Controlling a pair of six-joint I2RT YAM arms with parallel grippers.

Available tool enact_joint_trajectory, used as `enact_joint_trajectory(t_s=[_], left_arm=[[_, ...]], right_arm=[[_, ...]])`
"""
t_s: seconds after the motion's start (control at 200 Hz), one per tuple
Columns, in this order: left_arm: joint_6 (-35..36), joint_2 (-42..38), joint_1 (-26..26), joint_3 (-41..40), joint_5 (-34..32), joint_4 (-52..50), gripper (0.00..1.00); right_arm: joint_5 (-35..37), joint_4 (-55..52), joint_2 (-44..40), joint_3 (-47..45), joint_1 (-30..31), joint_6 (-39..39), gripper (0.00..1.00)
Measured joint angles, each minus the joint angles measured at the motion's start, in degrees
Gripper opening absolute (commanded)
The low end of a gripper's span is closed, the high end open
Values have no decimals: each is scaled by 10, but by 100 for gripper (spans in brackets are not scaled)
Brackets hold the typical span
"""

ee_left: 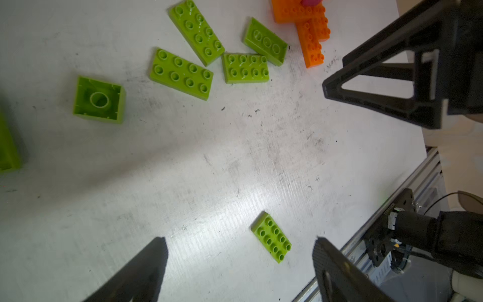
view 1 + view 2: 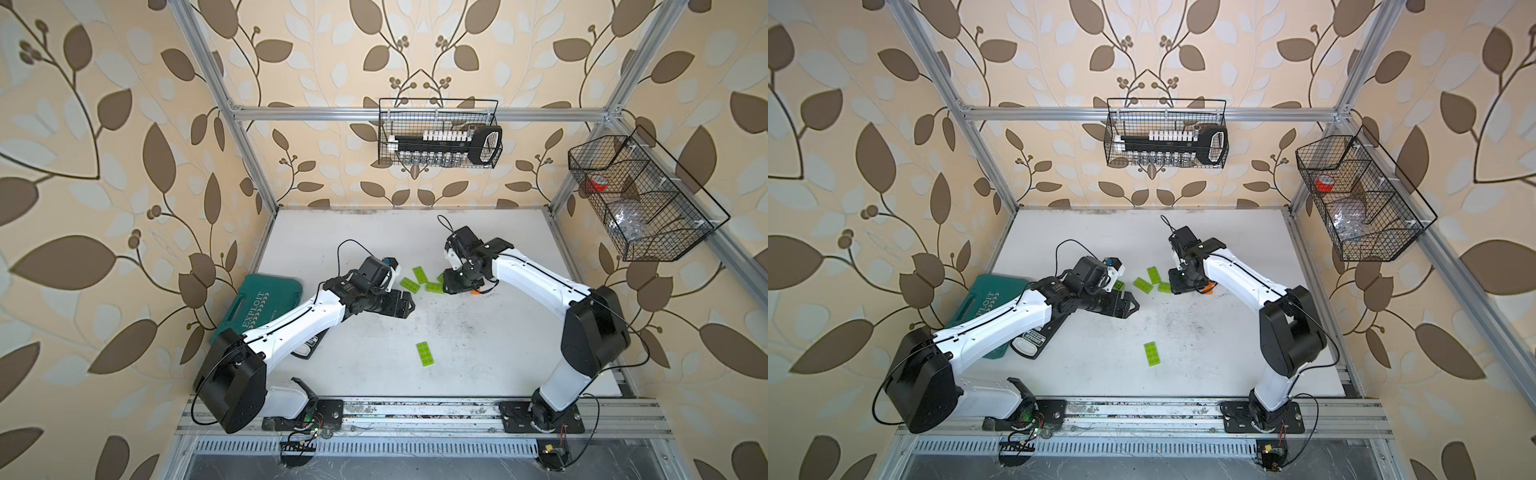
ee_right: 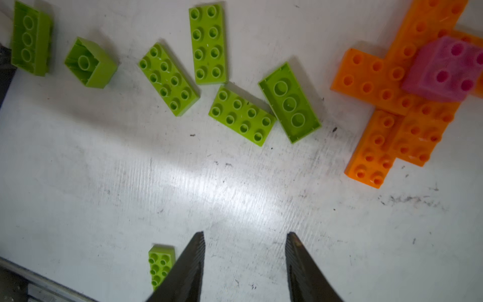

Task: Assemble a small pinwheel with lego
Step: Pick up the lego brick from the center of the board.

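The orange cross (image 3: 379, 83) is built, with the pink square brick (image 3: 444, 70) seated on its hub. In both top views it sits at about 2 o'clock from the centre of the table (image 2: 478, 345), mostly hidden under the right gripper (image 3: 245, 235). That gripper hovers empty, jaws apart with only bare tabletop between them. The left gripper (image 1: 239, 243) is empty too, jaws spread wide, hanging just off centre toward 9 o'clock. So the orange stage looks done and the green stage is in hand: none of the lime-green bricks (image 3: 241, 115) is on the cross yet. Four cluster at 12 o'clock from centre, just beside the cross. One of these, the upturned lime-green brick (image 3: 290, 103), lies hollow side up against its neighbour. The small green square brick (image 3: 90, 62) is hollow side up as well, further toward 9 o'clock, with another upturned oblong beyond it. The lone lime-green brick (image 2: 426, 354) waits at 6 o'clock, well apart. Next move, I'd say: the right gripper drops onto a studs-up brick, jaws across its narrow width, and carries it to an orange arm. It's tight there, bricks touching, so a clean pinch needs care. The teal tool case (image 2: 257, 307) sits at the 9 o'clock edge, out of play.
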Motion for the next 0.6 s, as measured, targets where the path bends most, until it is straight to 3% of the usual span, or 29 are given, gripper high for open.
enact_joint_trajectory(t_s=[0.275, 0.6], left_arm=[[-71, -11, 75, -46, 55, 62, 87], [-83, -22, 87, -50, 78, 73, 85]], right_arm=[[-33, -32, 131, 120, -14, -53, 41], [-96, -61, 223, 215, -15, -111, 48]])
